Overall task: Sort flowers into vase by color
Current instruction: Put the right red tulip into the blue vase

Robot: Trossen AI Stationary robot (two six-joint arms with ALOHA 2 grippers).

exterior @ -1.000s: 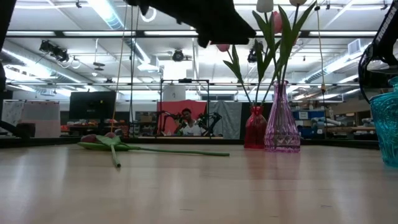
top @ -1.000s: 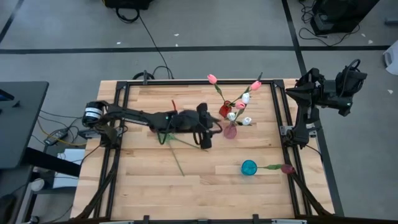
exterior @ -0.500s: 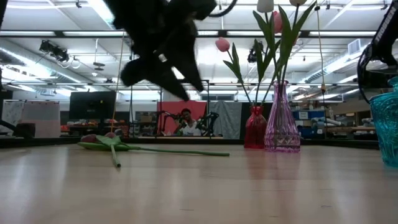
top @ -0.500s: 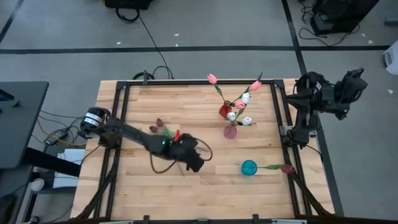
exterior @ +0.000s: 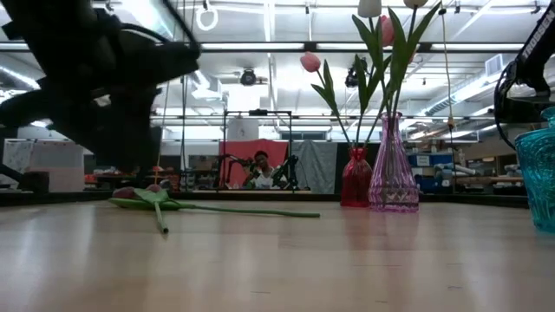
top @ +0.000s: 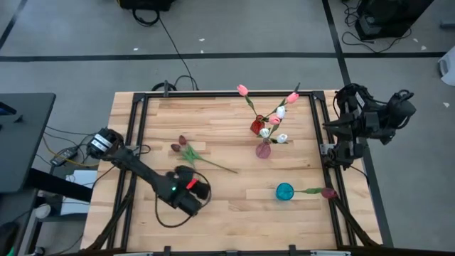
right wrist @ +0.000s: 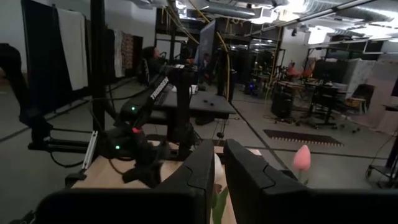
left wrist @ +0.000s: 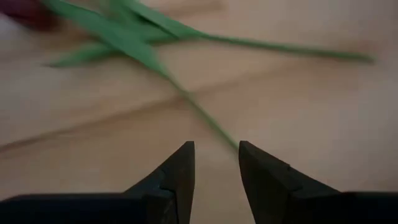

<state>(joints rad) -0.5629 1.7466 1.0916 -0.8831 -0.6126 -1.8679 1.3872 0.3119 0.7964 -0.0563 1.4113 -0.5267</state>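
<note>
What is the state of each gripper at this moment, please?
Left gripper: open, empty, above the flowers lying on the table.
Right gripper: fingers close together, holding nothing, raised beside the table's edge.

We are in a robotics lab, a big open hall. Behind our left gripper (exterior: pixel 104 104) run long ceiling strip lights (exterior: pixel 260 48) and exposed ducts, with monitors (exterior: pixel 128 147) and cluttered benches along the far side, where a person (exterior: pixel 258 169) sits. Beyond our right gripper (right wrist: pixel 214 171) our own black left arm (right wrist: pixel 180 93) stands. Below, a grey taped floor (top: pixel 234 46) carries loose cables (top: pixel 170 50) around our wooden table (top: pixel 227 206).
</note>
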